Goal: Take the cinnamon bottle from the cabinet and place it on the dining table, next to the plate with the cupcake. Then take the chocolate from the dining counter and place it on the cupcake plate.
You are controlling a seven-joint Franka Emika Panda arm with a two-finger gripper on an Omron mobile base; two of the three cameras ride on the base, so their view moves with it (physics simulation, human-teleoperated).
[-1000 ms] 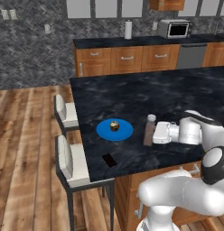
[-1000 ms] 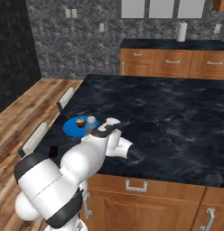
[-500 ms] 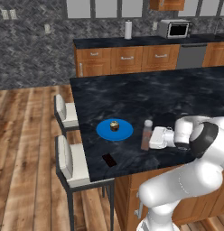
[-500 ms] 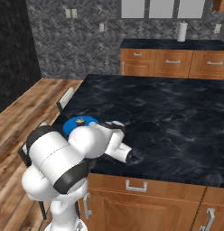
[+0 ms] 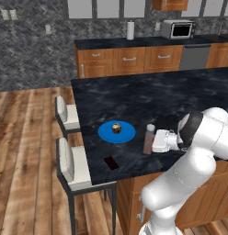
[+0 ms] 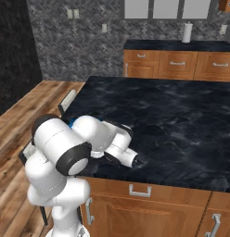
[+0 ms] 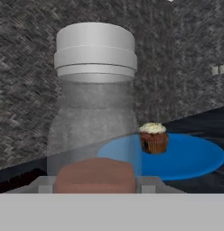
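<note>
On the black white-veined marble surface [image 5: 180, 96] lay a thin dark brown chocolate rectangle [image 5: 111, 162] near the front edge. Beyond it sat a round bright blue plate [image 5: 116, 132] carrying a tiny pale-topped cupcake [image 5: 116, 128]. Just right stood the upright reddish-brown, grey-capped cinnamon bottle [image 5: 148, 139], no label readable, with the claw [image 5: 155, 141] at its side; whether it gripped, I couldn't tell.
</note>
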